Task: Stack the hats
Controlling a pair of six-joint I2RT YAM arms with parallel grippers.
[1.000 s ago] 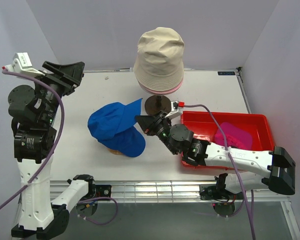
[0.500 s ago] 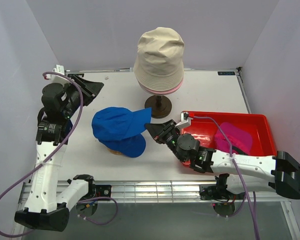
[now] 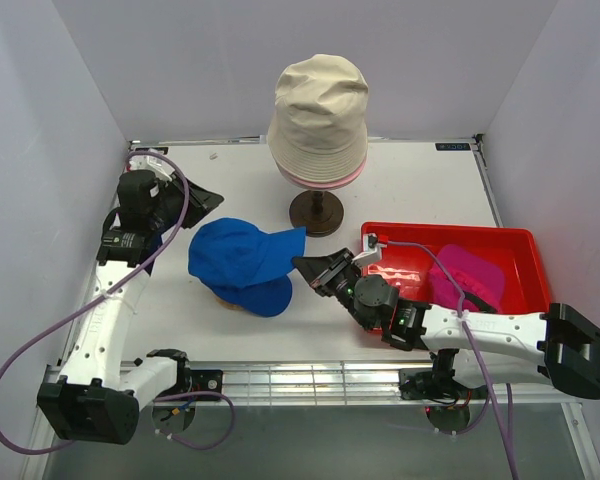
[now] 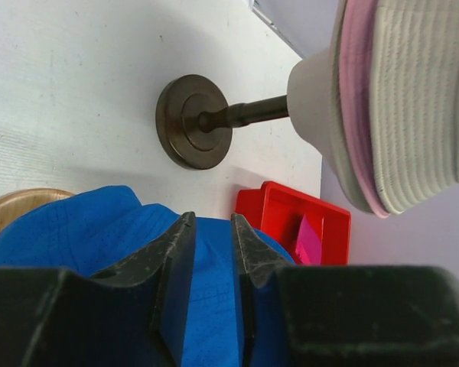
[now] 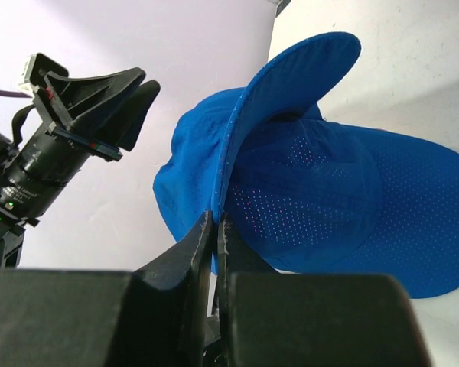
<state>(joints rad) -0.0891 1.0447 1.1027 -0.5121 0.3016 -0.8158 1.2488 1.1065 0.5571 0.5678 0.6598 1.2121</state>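
The right tool (image 5: 215,222) is pinching a blue cap (image 5: 306,176) by its raised brim, jaws closed on the fabric edge, probably to lower it onto the other blue cap on the wooden stand (image 4: 15,205) at the desk's (image 3: 420,180) left-centre. The left tool (image 4: 211,222) is hovering just above the crown, jaws narrowly parted, gripping nothing. Close behind, the mannequin stand (image 3: 316,212) is carrying the beige hat (image 3: 318,100) over the pink hat (image 3: 325,178). The magenta cap (image 3: 465,272) is lying in the red bin (image 3: 500,233).
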